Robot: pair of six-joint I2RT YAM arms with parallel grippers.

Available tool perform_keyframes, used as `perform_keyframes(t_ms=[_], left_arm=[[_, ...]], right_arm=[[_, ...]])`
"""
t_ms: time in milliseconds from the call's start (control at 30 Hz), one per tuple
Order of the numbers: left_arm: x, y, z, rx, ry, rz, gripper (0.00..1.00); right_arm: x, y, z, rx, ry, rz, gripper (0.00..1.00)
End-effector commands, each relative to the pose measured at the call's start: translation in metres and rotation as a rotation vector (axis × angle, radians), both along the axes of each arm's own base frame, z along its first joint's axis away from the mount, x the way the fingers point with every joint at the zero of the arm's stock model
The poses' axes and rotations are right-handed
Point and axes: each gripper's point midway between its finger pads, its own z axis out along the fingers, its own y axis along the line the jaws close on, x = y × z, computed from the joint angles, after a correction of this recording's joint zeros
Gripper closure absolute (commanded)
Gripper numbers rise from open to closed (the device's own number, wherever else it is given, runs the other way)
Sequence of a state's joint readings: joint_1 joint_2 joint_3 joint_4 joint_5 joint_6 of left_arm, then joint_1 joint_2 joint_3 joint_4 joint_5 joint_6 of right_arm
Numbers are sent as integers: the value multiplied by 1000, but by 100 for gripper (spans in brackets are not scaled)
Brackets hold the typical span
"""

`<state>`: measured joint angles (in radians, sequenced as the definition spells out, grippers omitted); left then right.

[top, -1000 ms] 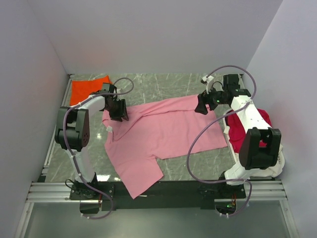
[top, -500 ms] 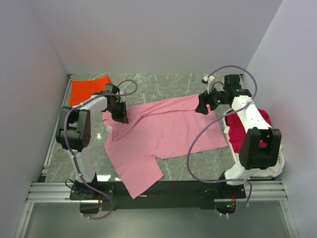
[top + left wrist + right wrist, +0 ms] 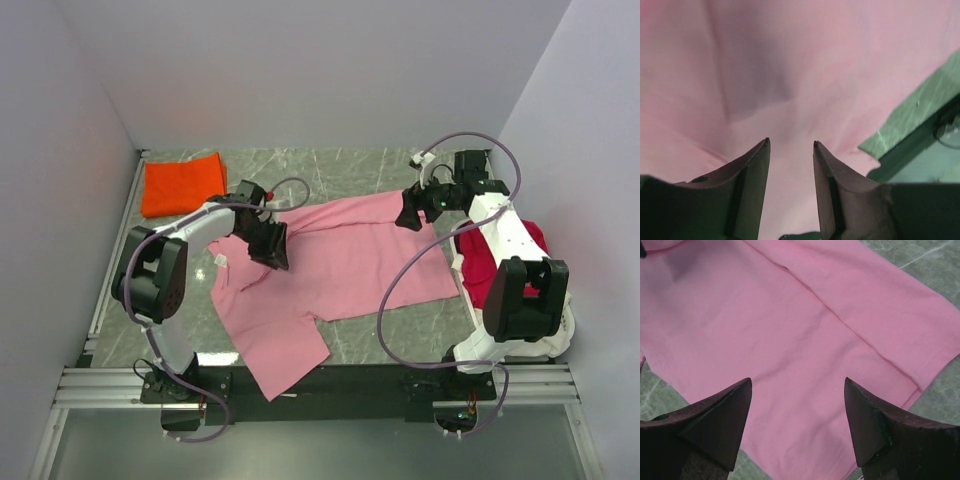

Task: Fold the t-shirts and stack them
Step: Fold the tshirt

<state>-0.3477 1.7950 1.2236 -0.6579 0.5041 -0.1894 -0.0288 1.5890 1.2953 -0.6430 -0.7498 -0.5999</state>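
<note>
Green marbled table (image 3: pixel 350 165) between plain white walls carries all the cloth you have to deal with. The pink shirt (image 3: pixel 350 270) lies spread across the middle, opened out but rumpled, with one flap reaching toward the near edge. The orange shirt (image 3: pixel 181 186) sits folded square in the far left corner, close beside the pink one, and the red shirt (image 3: pixel 482 272) is bunched at the right side, partly hidden by the right arm. Your left pincer (image 3: pixel 272 247) hangs over the left half of the pink shirt with its jaws parted and nothing between them; mostly pink cloth shows past the tips in its wrist view. Your right pincer (image 3: pixel 409 212) is at the shirt's far right corner, jaws spread wide and empty, above a seamed edge lying flat. Expect the pink shirt to be light, limp and without any stiffness: it will likely sag from whatever point you lift, drag the rest along the table, and crease where it bunches. It should be neither slippery nor fragile, but a shallow pinch may catch only one layer. I would take it at the hems or seams near a corner, one pincer at each end of the same edge, pressing down to the table before closing so both layers come up together.
</note>
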Motion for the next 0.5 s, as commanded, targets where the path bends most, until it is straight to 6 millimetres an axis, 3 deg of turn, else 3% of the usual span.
perform_keyframes(t_ms=[0,33,100,133,167,200,333,467], left_arm=[[-18,-11,27,-72,-39,-90,54],[-13,-11,34,-69,-73,-75,54],[20,7,58,15,-253,82,51],[28,16,75,30,-328,143,40],[48,34,82,57,-386,254,36],[54,40,84,50,-397,290,35],[71,57,66,52,-293,354,48],[85,57,33,94,-219,382,51]], right_arm=[[0,-2,14,9,-46,-3,20],[1,-2,14,9,-45,-3,20],[1,-2,12,8,-41,-3,20],[1,-2,13,8,-43,-4,20],[1,-2,11,10,-39,-4,20],[1,-1,11,12,-38,-4,20],[0,-1,9,14,-29,-3,20],[0,-2,8,11,-31,-4,20]])
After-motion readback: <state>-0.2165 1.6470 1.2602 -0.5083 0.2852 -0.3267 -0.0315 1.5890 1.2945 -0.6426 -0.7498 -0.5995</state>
